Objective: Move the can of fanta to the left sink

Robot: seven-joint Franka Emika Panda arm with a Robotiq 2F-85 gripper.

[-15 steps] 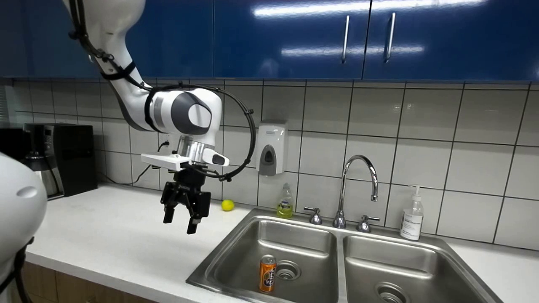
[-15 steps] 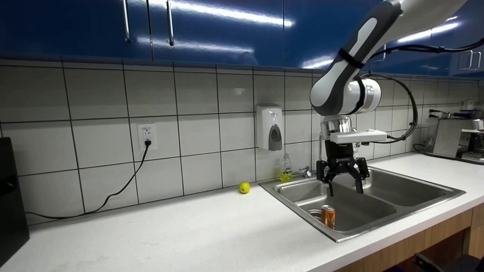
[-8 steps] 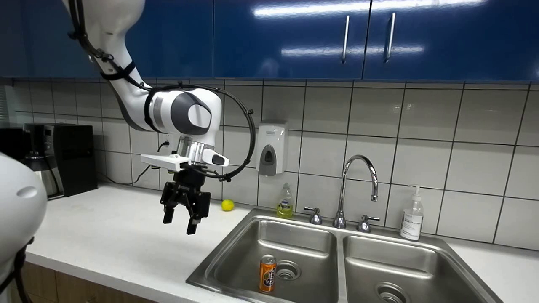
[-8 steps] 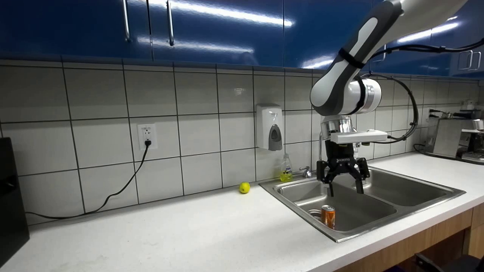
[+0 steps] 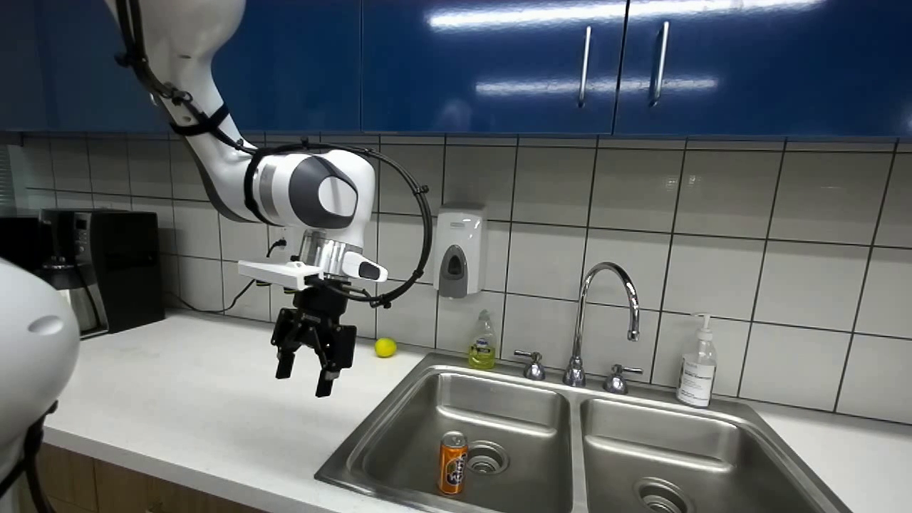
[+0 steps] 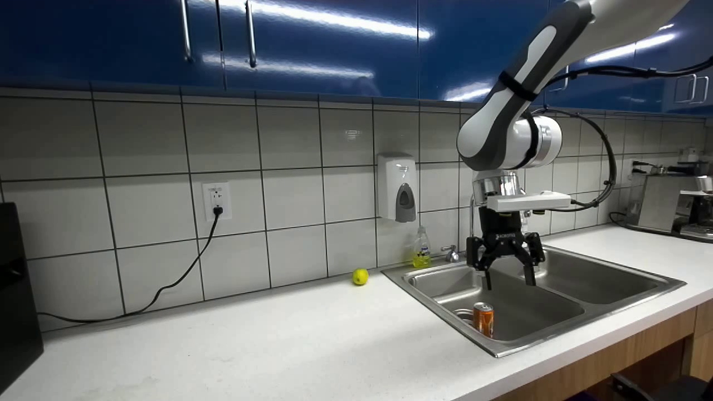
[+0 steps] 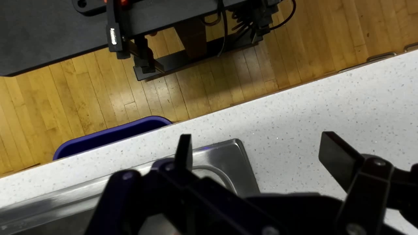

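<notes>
Evidently, the can of fanta [image 5: 453, 463] stands upright inside the left sink [image 5: 527, 463], and nothing of mine touches it. My fingers [image 7: 338, 160] are spread wide with nothing between them, well above the left sink's edge; in the wrist view one shows against its rim and the other against the bench [image 7: 287, 124] beside it. So I judge the placing done, with only a clean retreat to make. I would rise straight up, then swing slowly away from the left sink on the bench side, since such a slim can would probably tip at a brush. Reaching down for a needless nudge looks like the main risk.

As for writing, the can's dark logo runs up its orange side and looks like Fanta, though not every letter is clear. The black housing [image 6: 500, 225] over the fingers seems to say Robotiq. Above and behind the left sink, the soap dispenser [image 5: 459, 249] has a mark too small to read, as do the dish-soap bottle [image 5: 482, 348] at its back rim and the pump bottle [image 5: 696, 376] farther along.
</notes>
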